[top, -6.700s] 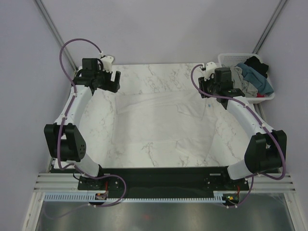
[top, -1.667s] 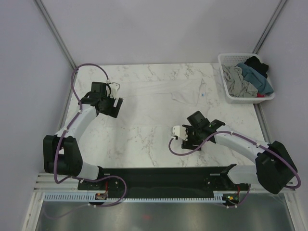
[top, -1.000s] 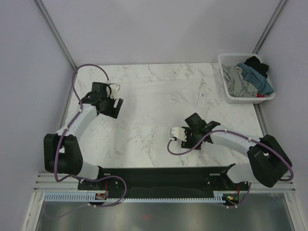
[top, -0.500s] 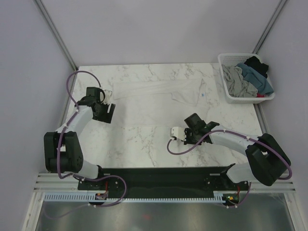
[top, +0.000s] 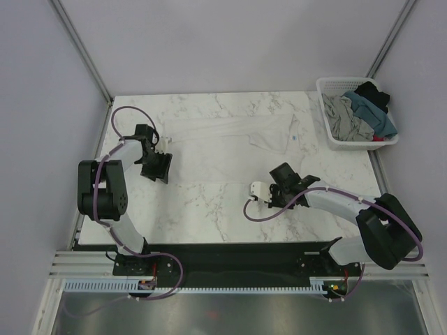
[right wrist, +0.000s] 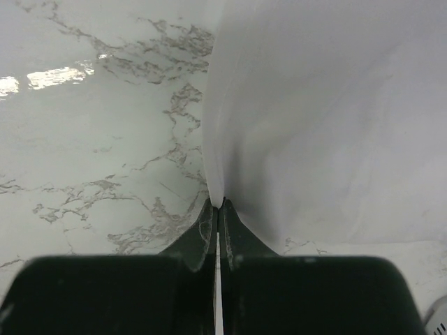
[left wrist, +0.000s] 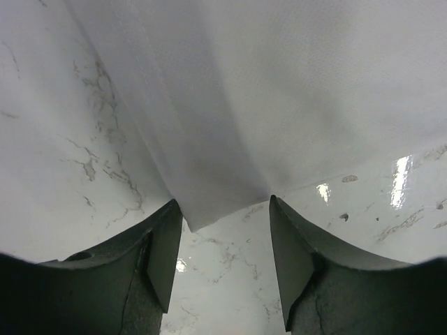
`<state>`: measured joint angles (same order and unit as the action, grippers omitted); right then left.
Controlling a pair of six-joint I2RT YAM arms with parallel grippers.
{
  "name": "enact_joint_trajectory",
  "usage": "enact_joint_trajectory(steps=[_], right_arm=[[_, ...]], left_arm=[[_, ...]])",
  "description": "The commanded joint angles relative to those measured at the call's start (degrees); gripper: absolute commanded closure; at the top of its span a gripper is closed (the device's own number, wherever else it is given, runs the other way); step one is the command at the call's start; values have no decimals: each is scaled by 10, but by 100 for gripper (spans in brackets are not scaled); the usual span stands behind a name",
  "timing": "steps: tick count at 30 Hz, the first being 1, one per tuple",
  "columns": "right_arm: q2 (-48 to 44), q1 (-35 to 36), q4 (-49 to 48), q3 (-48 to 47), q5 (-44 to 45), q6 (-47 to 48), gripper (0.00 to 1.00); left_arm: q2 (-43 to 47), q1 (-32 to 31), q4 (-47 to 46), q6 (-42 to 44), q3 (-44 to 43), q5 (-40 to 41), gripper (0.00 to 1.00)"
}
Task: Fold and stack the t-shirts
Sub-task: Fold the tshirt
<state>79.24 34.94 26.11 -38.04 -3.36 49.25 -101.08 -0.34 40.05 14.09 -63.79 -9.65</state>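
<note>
One white shirt (top: 230,134) spread crosswise on the table (top: 174,209), far half | near-left corner just inside the wide-apart fingers of the left gripper (left wrist: 225,207) | right gripper (right wrist: 218,204) pinched tight on its near-right edge | left only needs to close.

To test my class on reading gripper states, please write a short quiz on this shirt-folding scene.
1. True or false: the right jaws are shut on an edge of the white t-shirt.
2. The left jaws are: A) open, with a corner of the white t-shirt between them; B) shut on a red towel; C) out of view.
3. Fill in: the grey, teal and black shirts lie in the white ___.

Key: 1 true; 2 A; 3 basket.
</note>
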Motion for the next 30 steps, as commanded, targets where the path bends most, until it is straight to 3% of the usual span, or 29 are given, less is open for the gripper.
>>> enact_joint_trajectory(steps=[1, 4, 7, 8, 9, 10, 16, 23, 30], right_arm=[[-4, -10, -4, -5, 6, -7, 100], [-4, -14, -5, -5, 5, -8, 100], [-2, -15, -10, -5, 4, -11, 100], [-2, -15, -11, -9, 5, -14, 100], [-2, -17, -12, -12, 5, -18, 100], [-2, -20, -13, -16, 7, -22, 100], [-16, -51, -10, -74, 30, -51, 100], [-12, -117, -22, -181, 54, -79, 100], [25, -154, -62, -242, 64, -88, 100]], left_arm=[[-3, 3, 15, -14, -27, -20, 41], [-4, 19, 16, -13, -22, -23, 51], [-5, 20, 18, -16, -22, -24, 73], [-4, 20, 19, -15, -22, -24, 87], [-3, 21, 20, -18, -22, -23, 95], [2, 21, 20, -16, -22, -21, 98], [35, 23, 33, -6, -34, -17, 98], [77, 24, 36, 6, -110, -29, 98], [38, 23, 57, 11, -210, -47, 98]])
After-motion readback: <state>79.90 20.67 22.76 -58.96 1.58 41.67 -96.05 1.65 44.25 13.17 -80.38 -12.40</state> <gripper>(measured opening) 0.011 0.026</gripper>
